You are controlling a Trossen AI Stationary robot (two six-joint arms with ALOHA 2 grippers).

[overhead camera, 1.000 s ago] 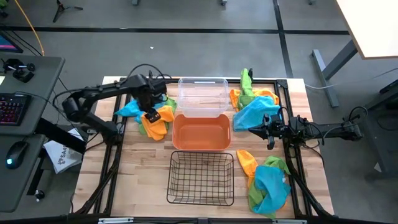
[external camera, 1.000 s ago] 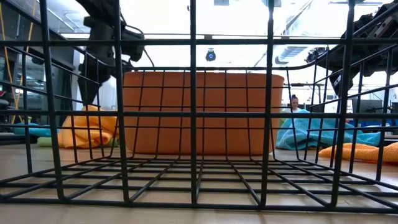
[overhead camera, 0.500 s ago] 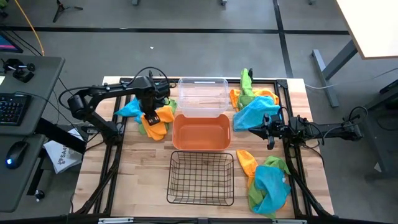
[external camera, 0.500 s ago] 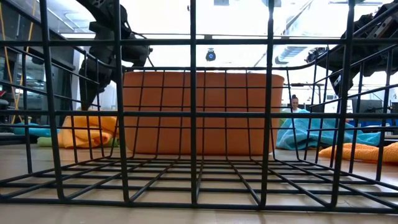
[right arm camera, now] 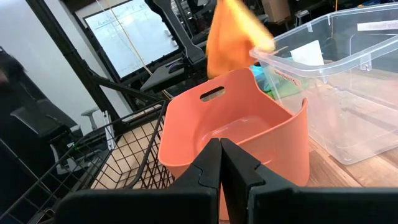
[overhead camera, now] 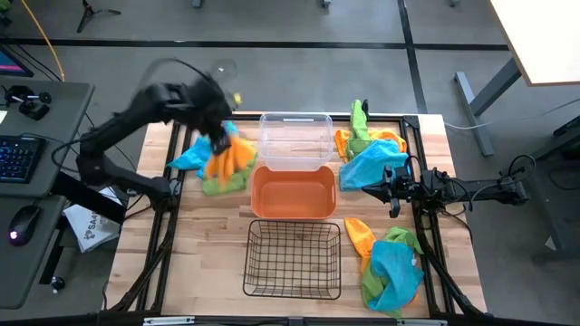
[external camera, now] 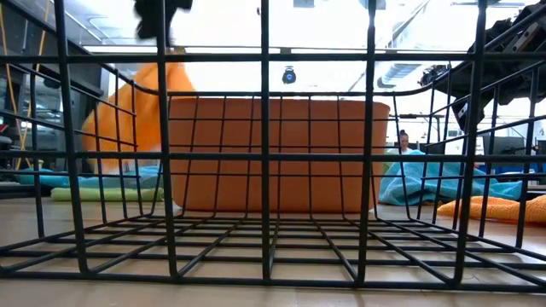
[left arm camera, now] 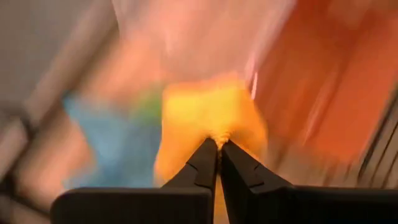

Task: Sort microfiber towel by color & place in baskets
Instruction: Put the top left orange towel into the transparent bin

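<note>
My left gripper (overhead camera: pixel 217 138) is up over the table's far left, shut on an orange towel (overhead camera: pixel 233 157) that hangs beside the clear bin (overhead camera: pixel 294 140). Below it lie a blue towel (overhead camera: pixel 188 159) and a green towel (overhead camera: pixel 223 185). The orange bin (overhead camera: pixel 293 192) stands in the middle, with the black wire basket (overhead camera: pixel 293 258) nearer. My right gripper (right arm camera: pixel 221 144) is shut and holds nothing. It hovers level at the orange bin's right side, over a blue towel (overhead camera: pixel 370 165). My left gripper pinches a bunched fold of the orange towel (left arm camera: pixel 219 132) between its two shut fingers, coming from above. The towel (external camera: pixel 141 102) hangs slack below the fingers, and its lower end is just over the towels left on the table.
A heap of green, orange and blue towels (overhead camera: pixel 367 145) lies at the far right, and another heap (overhead camera: pixel 390 264) at the near right. A desk with a keyboard and mouse (overhead camera: pixel 23 163) stands off the table's left side. In the low view the wire basket's bars (external camera: pixel 264 153) fill the foreground.
My left gripper has shut on the orange towel in the left pile and risen fast, shifting a little toward the far edge. The towel has come up off the pile and hangs below it. The blue and green towels have stayed on the table.
</note>
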